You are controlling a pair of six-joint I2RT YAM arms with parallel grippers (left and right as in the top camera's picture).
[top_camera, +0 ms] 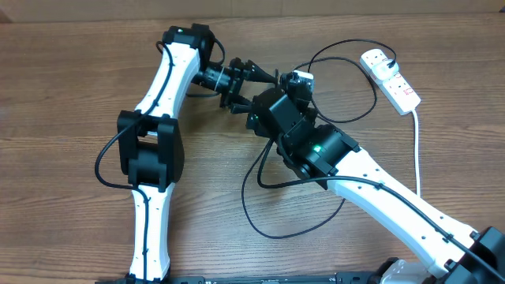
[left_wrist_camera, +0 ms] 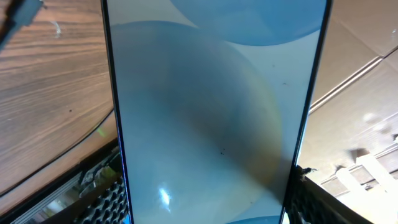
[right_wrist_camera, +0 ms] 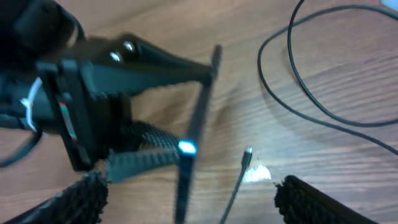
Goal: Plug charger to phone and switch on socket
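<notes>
The phone [left_wrist_camera: 211, 112] fills the left wrist view, its blue-teal screen clamped between the fingers of my left gripper [left_wrist_camera: 208, 202]. In the right wrist view the phone [right_wrist_camera: 198, 106] stands edge-on, held off the table by the left gripper [right_wrist_camera: 149, 68]. The charger's connector tip [right_wrist_camera: 247, 153] points up just right of the phone, apart from it. My right gripper [right_wrist_camera: 193, 183] is open, with the phone's near end between its fingers and the cable on the table below. Overhead, both grippers [top_camera: 260, 76] [top_camera: 296, 83] meet at the table's middle back. The socket [top_camera: 392, 77] lies at the back right with the white plug [top_camera: 375, 57] in it.
The black cable [top_camera: 347, 118] loops from the plug across the table, with another loop [top_camera: 268, 229] near the front. The socket's thick white cord [top_camera: 417, 150] runs toward the front right. A small white speck [right_wrist_camera: 256, 175] lies on the wood.
</notes>
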